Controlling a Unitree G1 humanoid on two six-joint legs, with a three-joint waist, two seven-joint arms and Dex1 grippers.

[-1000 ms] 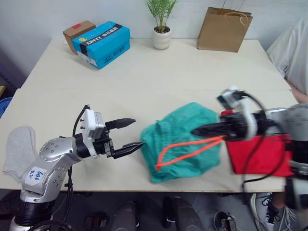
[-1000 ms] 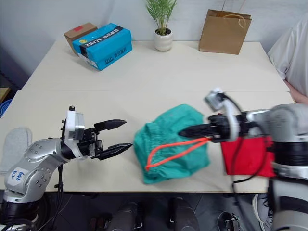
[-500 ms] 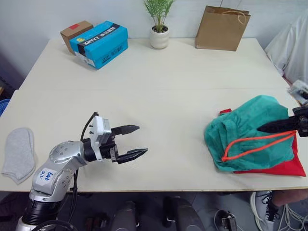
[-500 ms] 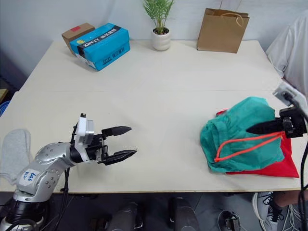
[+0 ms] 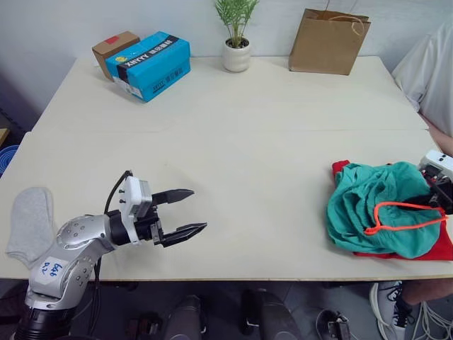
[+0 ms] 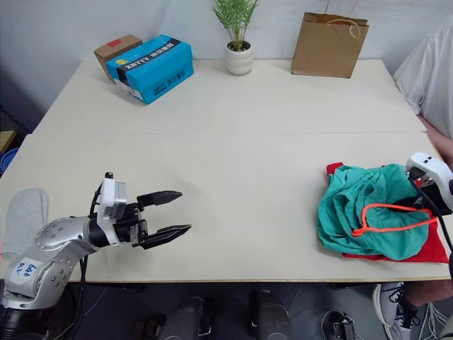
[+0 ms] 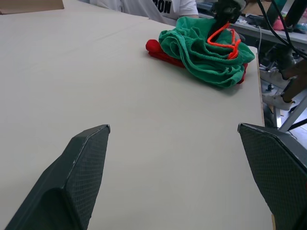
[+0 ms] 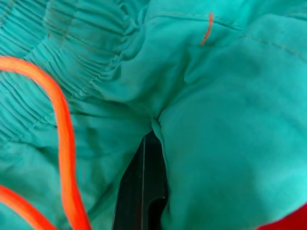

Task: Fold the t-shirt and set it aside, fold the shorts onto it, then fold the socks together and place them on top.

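Writing: the blue cardboard box (image 5: pixel 149 64) at the table's far left corner carries white lettering that looks like "XINYY", too small to be sure; a small brown carton with a red patch (image 5: pixel 115 45) sits just behind it. The left arm bears a white sticker with blue handwriting (image 5: pixel 48 268), not legible.
Shorts: the large teal-green fabric shorts (image 5: pixel 379 214) lie crumpled in a heap on the red cotton t-shirt (image 5: pixel 440 247) at the near right of the pale beige table (image 5: pixel 233 127); gathered waistband showing, neon orange-pink drawstring (image 5: pixel 396 219) looped across the top.
T-shirt: flat beneath the shorts, red edges showing at the far and near sides.
Socks: a pair of light grey knit socks (image 5: pixel 28 222) lies at the near left table edge.
Left gripper (image 5: pixel 190 213): black fingers spread wide, holding nothing, above the table.
Right gripper (image 8: pixel 144 191): fingers buried in the teal folds; a pinch of cloth appears caught, though I cannot tell for certain.
Background: white potted plant (image 5: pixel 237 35), brown paper bag (image 5: pixel 328 41).
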